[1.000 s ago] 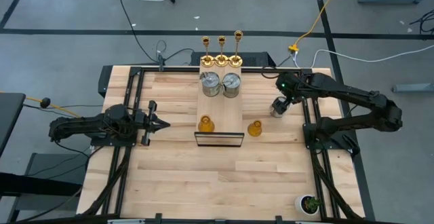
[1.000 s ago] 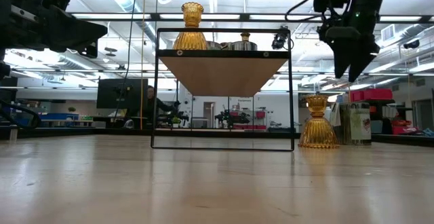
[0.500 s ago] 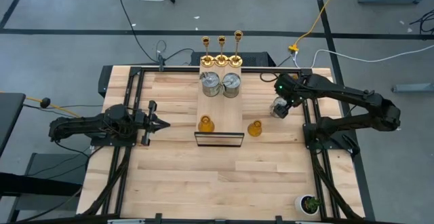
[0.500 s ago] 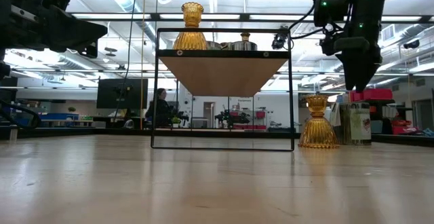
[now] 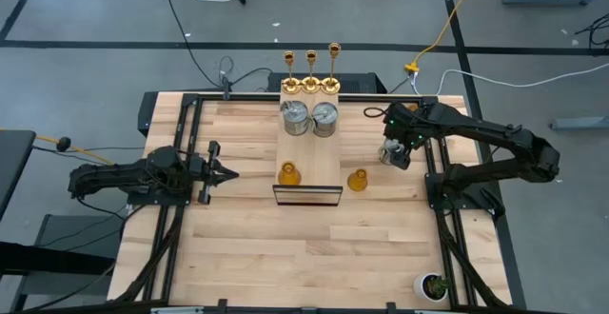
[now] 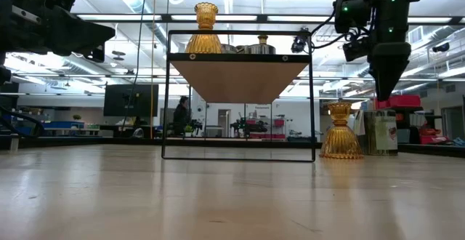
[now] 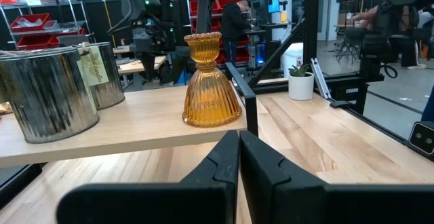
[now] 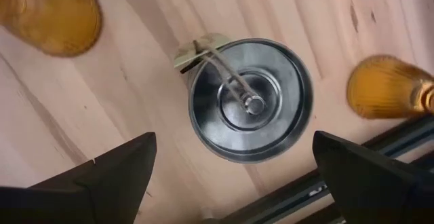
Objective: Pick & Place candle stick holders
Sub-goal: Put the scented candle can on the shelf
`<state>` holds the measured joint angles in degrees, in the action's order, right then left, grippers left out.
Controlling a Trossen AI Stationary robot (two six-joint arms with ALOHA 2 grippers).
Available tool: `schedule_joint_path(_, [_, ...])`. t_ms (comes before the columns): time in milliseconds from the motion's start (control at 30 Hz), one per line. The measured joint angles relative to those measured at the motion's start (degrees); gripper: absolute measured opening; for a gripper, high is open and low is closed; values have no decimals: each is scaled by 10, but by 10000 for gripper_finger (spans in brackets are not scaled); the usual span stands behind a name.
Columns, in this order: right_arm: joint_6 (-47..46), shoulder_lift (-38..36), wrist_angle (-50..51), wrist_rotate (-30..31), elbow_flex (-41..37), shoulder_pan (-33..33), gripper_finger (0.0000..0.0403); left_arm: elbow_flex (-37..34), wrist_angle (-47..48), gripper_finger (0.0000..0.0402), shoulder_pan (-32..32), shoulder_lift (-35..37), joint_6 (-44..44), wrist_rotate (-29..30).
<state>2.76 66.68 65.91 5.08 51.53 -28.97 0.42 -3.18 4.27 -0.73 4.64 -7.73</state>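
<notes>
above the right side of the wooden table (image 5: 247, 247), the right gripper (image 5: 396, 152) hangs with its fingers spread wide over a silver can (image 8: 249, 100) that stands on the boards, nothing held; the can sits squarely between the fingers in the right wrist view. across the table, the left gripper (image 5: 226, 173) waits with its fingers pressed together and empty, pointing at the raised shelf (image 5: 328, 166) in the middle. that shelf already carries three gold candlesticks (image 5: 310, 72) at its far end, two silver cans (image 5: 310, 117) in front of them and one amber holder (image 5: 288, 173) near its front edge. a second amber holder (image 5: 358, 180) stands on the table just beside the shelf. the right wrist view shows amber pieces on both sides of the can, so a third may be there. judged from this, about six pieces are placed and the can plus two amber holders remain.
</notes>
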Motion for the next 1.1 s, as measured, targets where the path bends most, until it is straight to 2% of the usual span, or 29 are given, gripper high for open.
schedule_joint_path(500, [153, 36, -39, 5, 0, -13, 400, 0, 0, 18, 0, 0, 0, 0])
schedule_joint_path(1100, [190, 80, -66, -12, 0, -36, 400, 0, 0, 18, 0, 0, 0, 0])
